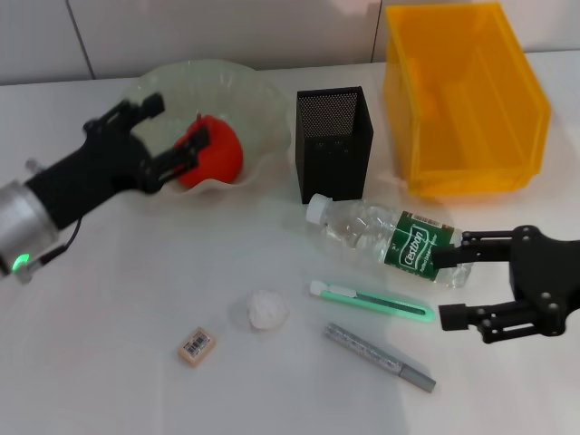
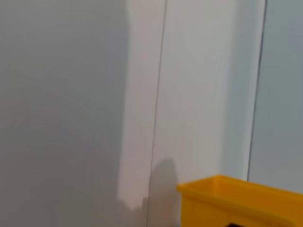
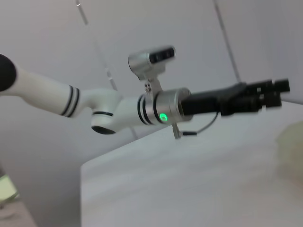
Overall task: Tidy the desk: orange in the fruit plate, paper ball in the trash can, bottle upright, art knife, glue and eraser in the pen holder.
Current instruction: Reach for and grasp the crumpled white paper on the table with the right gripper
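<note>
Left claw (image 1: 177, 130) open around orange (image 1: 213, 150) in fruit plate (image 1: 254, 100) | right claw (image 1: 449, 286) open at bottle (image 1: 385, 237)

Head view overhead — desk (image 1: 109, 362), wrist views face walls

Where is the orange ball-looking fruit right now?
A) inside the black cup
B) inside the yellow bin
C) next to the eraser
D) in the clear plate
D: the orange sits in the clear plate, with the left end effector open around it.
</note>
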Motion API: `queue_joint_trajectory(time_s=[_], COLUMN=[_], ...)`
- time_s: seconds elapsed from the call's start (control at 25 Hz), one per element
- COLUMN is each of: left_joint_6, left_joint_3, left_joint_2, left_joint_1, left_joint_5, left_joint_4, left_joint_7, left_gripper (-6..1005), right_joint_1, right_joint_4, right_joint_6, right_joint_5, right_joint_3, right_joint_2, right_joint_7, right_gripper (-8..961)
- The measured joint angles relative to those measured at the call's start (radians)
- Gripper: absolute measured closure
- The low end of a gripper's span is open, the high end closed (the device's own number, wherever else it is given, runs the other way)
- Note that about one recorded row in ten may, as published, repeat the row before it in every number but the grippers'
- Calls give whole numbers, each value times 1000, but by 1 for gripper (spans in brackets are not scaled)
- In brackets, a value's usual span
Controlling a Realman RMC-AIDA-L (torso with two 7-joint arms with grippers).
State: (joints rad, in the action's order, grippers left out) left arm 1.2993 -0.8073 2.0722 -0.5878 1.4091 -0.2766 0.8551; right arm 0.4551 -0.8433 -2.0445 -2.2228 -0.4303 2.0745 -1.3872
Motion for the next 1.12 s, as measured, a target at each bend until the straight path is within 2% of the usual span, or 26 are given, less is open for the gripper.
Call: queue_joint_trajectory(time_s=[0.04,0.08,0.16,0.28,0.4,0.44,0.48,0.56,0.64,0.68,0.84,0.88,1.12], left_joint_6=[19,43,73,83,69,59,50,36,21,14,-4,-4,-5], left_joint_3=[-3,-10,-32,-52,-53,-54,-59,-77,-96,-99,-101,-101,-96], left_joint_2=[-1,-4,-8,-10,-9,-9,-8,-8,-7,-7,-6,-6,-7], left_joint_1=[24,55,102,144,155,155,153,149,146,145,144,144,146], left_joint_5=[4,8,14,16,16,16,17,17,18,18,18,18,17], left_joint_4=[-1,-5,-22,-45,-45,-43,-41,-39,-39,-39,-38,-38,-38], left_joint_7=[-17,-32,-29,-21,-21,-21,-21,-21,-20,-19,-14,-14,-13], left_gripper=[288,254,185,185,184,184,184,184,184,184,185,185,185], right_joint_1=[8,8,18,49,93,126,126,152,192,192,228,228,233], right_joint_4=[-85,-85,-178,-345,-488,-569,-569,-617,-642,-642,-661,-661,-672], right_joint_6=[-48,-48,-81,-78,-20,25,25,54,104,104,202,202,356], right_joint_5=[1,1,1,1,-27,-73,-73,-104,-114,-114,-133,-133,-247], right_joint_3=[-10,-10,-37,-112,-240,-371,-371,-489,-669,-669,-854,-854,-1108], right_joint_2=[2,2,3,3,2,2,2,3,4,4,5,5,10], right_joint_7=[-37,-37,-103,-271,-477,-610,-610,-695,-800,-800,-959,-959,-1090], right_gripper=[165,165,165,165,165,165,165,166,166,166,166,166,166])
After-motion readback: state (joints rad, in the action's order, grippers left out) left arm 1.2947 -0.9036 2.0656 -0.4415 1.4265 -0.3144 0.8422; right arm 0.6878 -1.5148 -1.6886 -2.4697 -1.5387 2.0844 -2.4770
